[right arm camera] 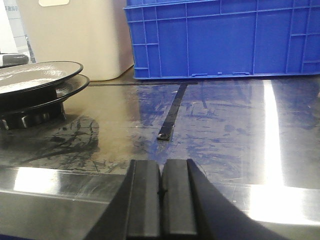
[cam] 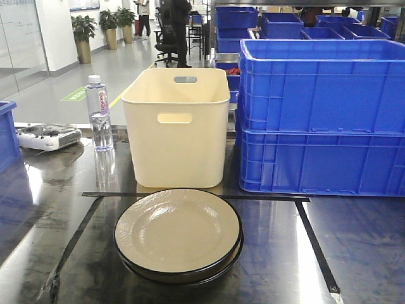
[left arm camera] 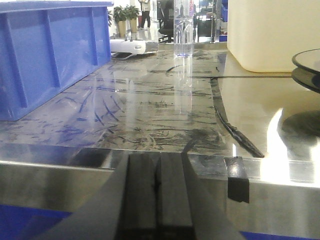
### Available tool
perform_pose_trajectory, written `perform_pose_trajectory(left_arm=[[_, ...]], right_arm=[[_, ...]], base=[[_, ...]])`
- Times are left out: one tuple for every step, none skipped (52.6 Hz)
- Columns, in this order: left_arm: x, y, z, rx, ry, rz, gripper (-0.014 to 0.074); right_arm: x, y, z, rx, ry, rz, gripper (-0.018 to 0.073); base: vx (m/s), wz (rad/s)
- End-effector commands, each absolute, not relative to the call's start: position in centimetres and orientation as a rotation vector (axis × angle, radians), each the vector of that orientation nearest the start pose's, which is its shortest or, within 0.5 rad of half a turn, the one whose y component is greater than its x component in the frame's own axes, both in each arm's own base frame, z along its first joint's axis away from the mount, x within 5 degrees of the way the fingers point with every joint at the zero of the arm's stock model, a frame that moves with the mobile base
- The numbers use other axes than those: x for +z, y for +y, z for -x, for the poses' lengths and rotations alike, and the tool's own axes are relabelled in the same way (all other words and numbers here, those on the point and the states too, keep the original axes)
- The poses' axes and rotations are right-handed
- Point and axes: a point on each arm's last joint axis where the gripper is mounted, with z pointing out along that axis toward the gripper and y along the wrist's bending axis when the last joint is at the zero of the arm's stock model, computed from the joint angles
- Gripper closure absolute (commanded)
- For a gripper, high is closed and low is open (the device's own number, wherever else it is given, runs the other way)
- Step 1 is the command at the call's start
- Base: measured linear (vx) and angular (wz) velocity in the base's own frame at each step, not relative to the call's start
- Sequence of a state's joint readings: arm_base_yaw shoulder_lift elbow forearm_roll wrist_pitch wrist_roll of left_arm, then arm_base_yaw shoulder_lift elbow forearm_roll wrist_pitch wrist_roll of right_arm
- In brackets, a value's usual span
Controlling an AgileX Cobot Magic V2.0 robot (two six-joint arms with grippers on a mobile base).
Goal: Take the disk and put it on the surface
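A cream disk with a black rim lies on top of a second dark one, inside the black tape square on the glossy dark surface. The left wrist view catches its edge at the far right; the right wrist view shows the stack at the far left. My left gripper hangs low at the table's near edge, shut with nothing held. My right gripper is likewise shut and empty, to the right of the disks. Neither gripper appears in the front view.
Behind the disks stands a cream bin, with stacked blue crates to its right. A water bottle and a white controller sit at the back left. Another blue crate borders the left side.
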State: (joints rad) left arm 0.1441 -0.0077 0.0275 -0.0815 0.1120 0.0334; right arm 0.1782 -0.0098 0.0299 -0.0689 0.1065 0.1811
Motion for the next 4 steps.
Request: perform_pose_trajectory(left_arm=[[19.86, 0.77, -5.63, 0.071, 1.529, 0.143, 0.0598], [19.86, 0.77, -5.63, 0.071, 1.529, 0.143, 0.0598], [19.86, 0.77, -5.63, 0.071, 1.529, 0.143, 0.0598], [19.86, 0.77, -5.63, 0.071, 1.529, 0.143, 0.0598]], right_arm=[[19.57, 0.97, -5.58, 0.220, 1.536, 0.054, 0.0566], [19.56, 0.97, -5.59, 0.220, 1.537, 0.054, 0.0566], [19.56, 0.97, -5.60, 0.220, 1.538, 0.054, 0.0566], [19.56, 0.97, -5.60, 0.220, 1.538, 0.054, 0.0566]], base=[[0.00, 0.00], [0.00, 0.00], [0.00, 0.00], [0.00, 0.00]])
